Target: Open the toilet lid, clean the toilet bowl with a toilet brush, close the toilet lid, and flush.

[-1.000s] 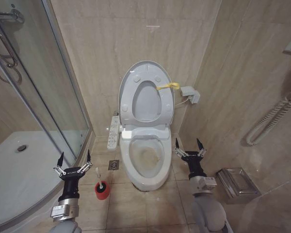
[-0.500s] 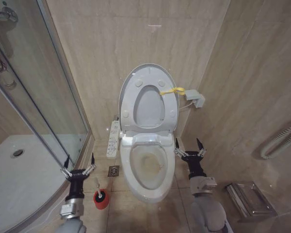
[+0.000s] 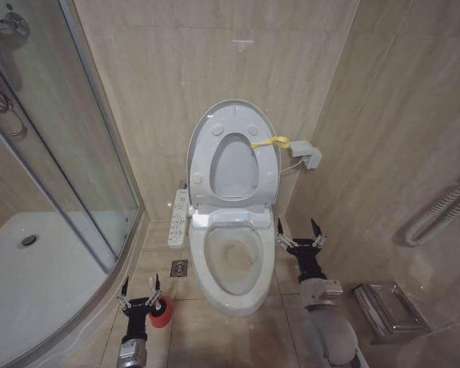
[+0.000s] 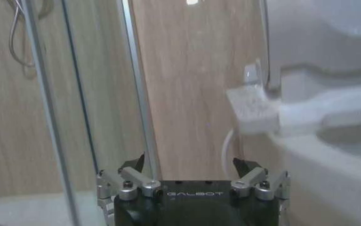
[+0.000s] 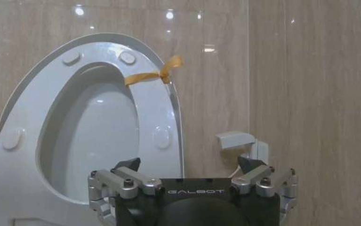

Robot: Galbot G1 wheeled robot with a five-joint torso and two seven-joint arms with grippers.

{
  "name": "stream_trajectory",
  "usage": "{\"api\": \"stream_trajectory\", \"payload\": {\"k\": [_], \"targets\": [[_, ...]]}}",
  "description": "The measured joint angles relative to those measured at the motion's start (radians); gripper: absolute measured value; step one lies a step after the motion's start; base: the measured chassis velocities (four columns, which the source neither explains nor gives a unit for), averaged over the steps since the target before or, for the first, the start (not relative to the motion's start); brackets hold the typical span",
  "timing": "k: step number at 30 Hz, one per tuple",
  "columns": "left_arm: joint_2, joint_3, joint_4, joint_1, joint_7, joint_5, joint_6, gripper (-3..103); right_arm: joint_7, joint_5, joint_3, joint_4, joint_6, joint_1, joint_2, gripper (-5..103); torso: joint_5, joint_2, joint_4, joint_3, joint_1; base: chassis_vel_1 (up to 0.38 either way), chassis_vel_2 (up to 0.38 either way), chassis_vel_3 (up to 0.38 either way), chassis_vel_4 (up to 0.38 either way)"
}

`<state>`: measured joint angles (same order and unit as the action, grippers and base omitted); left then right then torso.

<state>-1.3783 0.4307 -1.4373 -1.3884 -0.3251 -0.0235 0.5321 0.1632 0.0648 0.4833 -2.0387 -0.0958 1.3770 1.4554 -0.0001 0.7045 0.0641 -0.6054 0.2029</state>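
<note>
The toilet lid [image 3: 215, 115] stands raised against the back wall with the ring seat up in front of it, and a yellow strap [image 3: 270, 142] hangs at its edge. Below it the toilet bowl [image 3: 231, 261] lies uncovered, with a yellowish stain inside. My left gripper [image 3: 139, 285] is open, low on the floor side, right at the red cup [image 3: 163, 314] of the toilet brush, whose handle it partly hides. My right gripper [image 3: 297, 228] is open beside the bowl's right rim, holding nothing. The right wrist view shows that gripper [image 5: 189, 165] facing the lid [image 5: 17, 141] and strap [image 5: 152, 75].
The glass shower enclosure [image 3: 61, 153] and its white tray [image 3: 31, 268] fill the left. A control panel [image 3: 179, 218] hangs on the bowl's left side, above a floor drain [image 3: 179, 268]. A steel holder [image 3: 387, 307] and a hose [image 3: 437, 215] sit on the right wall.
My left gripper has come down and to the right, from beside the shower frame to the red cup. The head camera has tilted a little. The right arm has not moved.
</note>
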Motion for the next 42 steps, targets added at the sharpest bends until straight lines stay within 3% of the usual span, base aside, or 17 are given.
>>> {"api": "stream_trajectory", "payload": {"k": [9, 16, 25, 32, 38, 39, 42], "targets": [[0.000, 0.004, 0.175, 0.058, 0.006, 0.005, 0.051, 94, 0.000, 0.000, 0.000, 0.000, 0.000, 0.000, 0.000, 100, 0.0000, 0.000, -0.0001, 0.000, 0.000, 0.000, 0.000, 0.000, 0.000], [0.009, -0.017, 0.305, 0.149, 0.068, 0.052, 0.072, 94, 0.000, 0.000, 0.000, 0.000, 0.000, 0.000, 0.000, 100, 0.0000, 0.000, 0.0000, 0.000, 0.000, 0.000, 0.000, 0.000, 0.000], [0.005, -0.038, 0.377, 0.223, 0.162, 0.093, 0.083, 94, 0.000, 0.000, 0.000, 0.000, 0.000, 0.000, 0.000, 100, 0.0000, 0.000, 0.0001, 0.000, 0.000, 0.000, 0.000, 0.000, 0.000], [0.001, -0.035, 0.387, 0.228, 0.177, 0.096, 0.085, 93, 0.000, 0.000, 0.000, 0.000, 0.000, 0.000, 0.000, 100, 0.0000, 0.000, -0.0001, 0.000, 0.000, 0.000, 0.000, 0.000, 0.000], [0.006, -0.015, 0.421, 0.240, 0.236, 0.095, 0.109, 93, 0.000, 0.000, 0.000, 0.000, 0.000, 0.000, 0.000, 100, 0.0001, 0.000, -0.0001, 0.000, 0.000, 0.000, 0.000, 0.000, 0.000], [0.006, -0.011, 0.429, 0.245, 0.249, 0.095, 0.117, 66, 0.000, 0.000, 0.000, 0.000, 0.000, 0.000, 0.000, 100, 0.0000, 0.000, -0.0001, 0.000, 0.000, 0.000, 0.000, 0.000, 0.000], [0.007, -0.006, 0.443, 0.253, 0.263, 0.094, 0.128, 66, 0.000, 0.000, 0.000, 0.000, 0.000, 0.000, 0.000, 100, 0.0001, 0.000, 0.0000, 0.000, 0.000, 0.000, 0.000, 0.000, 0.000]]}}
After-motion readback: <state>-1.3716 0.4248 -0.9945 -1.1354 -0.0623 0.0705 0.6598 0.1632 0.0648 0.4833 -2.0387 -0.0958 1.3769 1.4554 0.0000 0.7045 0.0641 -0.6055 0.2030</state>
